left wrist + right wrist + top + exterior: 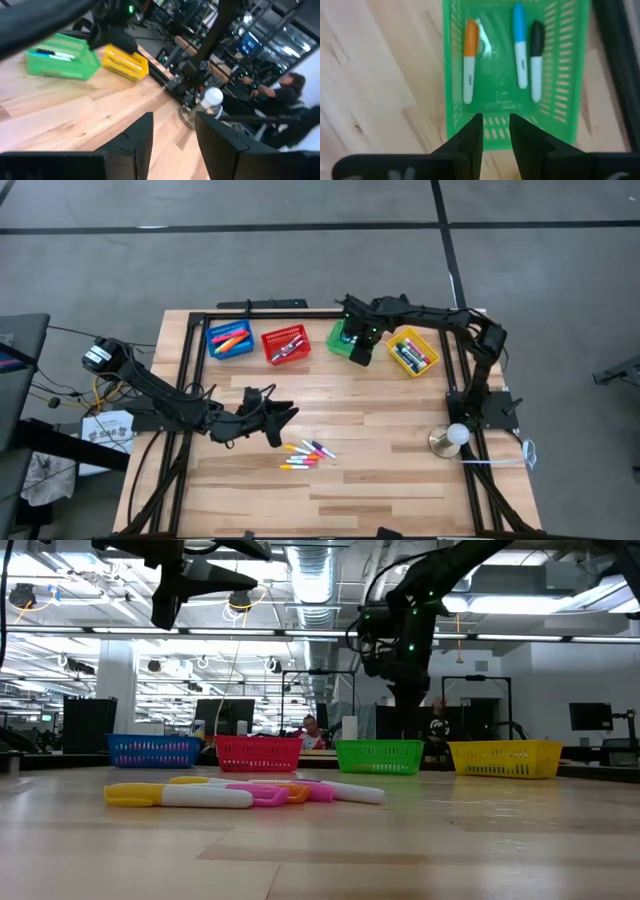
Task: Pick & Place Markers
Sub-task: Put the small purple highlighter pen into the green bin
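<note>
Several loose markers [305,452] lie flat in a cluster on the wooden table, near its middle; the low view shows them as yellow, white and pink sticks [240,792]. My left gripper [290,413] hovers open just left of them, pointing nearly level, with nothing between its fingers [175,142]. My right gripper [496,131] points down over the right wall of the green basket [510,70], fingers a little apart and holding nothing. In that basket lie an orange-capped marker [469,60], a blue-capped one [520,45] and a black-capped one [536,60].
A row of small mesh baskets stands at the far edge: blue [230,338], red [285,344], green [338,340] and yellow [413,352], all holding markers. A white ball on a round base [455,437] stands at the right. A person [285,90] sits beyond the table.
</note>
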